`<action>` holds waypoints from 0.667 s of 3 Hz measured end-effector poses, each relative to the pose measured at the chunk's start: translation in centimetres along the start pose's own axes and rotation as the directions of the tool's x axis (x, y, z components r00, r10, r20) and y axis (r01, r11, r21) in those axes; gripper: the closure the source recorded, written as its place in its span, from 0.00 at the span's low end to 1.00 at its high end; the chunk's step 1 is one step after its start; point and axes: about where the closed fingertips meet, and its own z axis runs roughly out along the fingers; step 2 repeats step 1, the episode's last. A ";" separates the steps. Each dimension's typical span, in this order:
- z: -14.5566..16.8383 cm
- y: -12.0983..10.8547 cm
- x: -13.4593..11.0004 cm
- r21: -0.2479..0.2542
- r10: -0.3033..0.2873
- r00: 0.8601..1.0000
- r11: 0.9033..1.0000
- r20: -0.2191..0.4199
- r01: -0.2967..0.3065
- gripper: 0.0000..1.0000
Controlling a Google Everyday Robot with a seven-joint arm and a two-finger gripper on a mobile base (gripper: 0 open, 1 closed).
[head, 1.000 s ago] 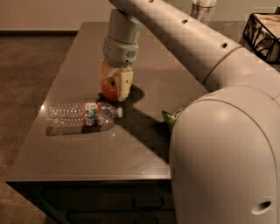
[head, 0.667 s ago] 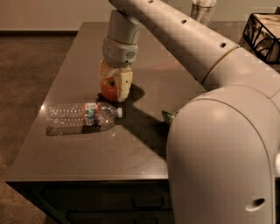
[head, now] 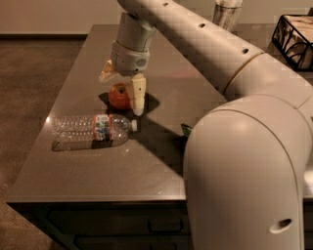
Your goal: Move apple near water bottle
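Observation:
The apple, small and orange-red, rests on the grey table just behind the water bottle. The water bottle is clear ribbed plastic with a red, white and blue label and a white cap, and lies on its side with the cap pointing right. My gripper hangs straight over the apple and is open. One finger stands at the apple's right side, and the other is raised at its upper left. The fingers no longer clamp the apple.
A black wire basket stands at the back right. A tall grey cylindrical container stands at the back. A small green thing peeks out from behind my arm's large shoulder, which hides the table's right side. The table's front edge is close.
The gripper was shut on the apple. Its fingers have now spread apart, and the apple sits free on the table by the bottle's cap end.

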 end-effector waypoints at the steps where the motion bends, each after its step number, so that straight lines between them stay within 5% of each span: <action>1: 0.3 -0.6 0.0 0.018 -0.001 1.000 1.000 0.001 0.001 0.00; 2: 0.3 -0.6 0.0 0.018 -0.001 1.000 1.000 0.001 0.001 0.00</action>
